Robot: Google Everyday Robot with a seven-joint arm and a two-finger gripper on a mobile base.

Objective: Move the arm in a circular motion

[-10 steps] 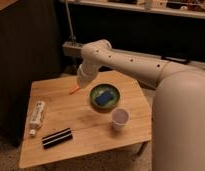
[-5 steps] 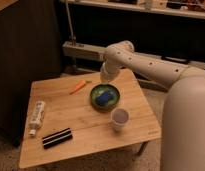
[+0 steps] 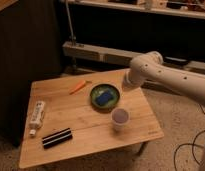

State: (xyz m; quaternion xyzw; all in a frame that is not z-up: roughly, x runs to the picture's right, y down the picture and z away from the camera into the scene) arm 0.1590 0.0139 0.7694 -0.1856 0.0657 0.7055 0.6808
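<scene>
Presently the arm [image 3: 168, 76] enters from the right, its clenched jaws poised over the desk's [image 3: 86, 137] far right corner, beside the green bowl [image 3: 105, 96].

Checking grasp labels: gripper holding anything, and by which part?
Nothing visibly held. The gripper, shut, is at the arm tip, above the table near its far right edge.

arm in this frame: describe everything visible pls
The arm is thick and cream-white, made of smooth rounded tubular segments that look like moulded plastic, dotted with small dark holes. It enters from the right, bends at a rounded elbow and points down-left. Its end effector, shut, sits at the tip above the back right corner of the wooden table, close to the green bowl. Nothing visibly touches it.
</scene>
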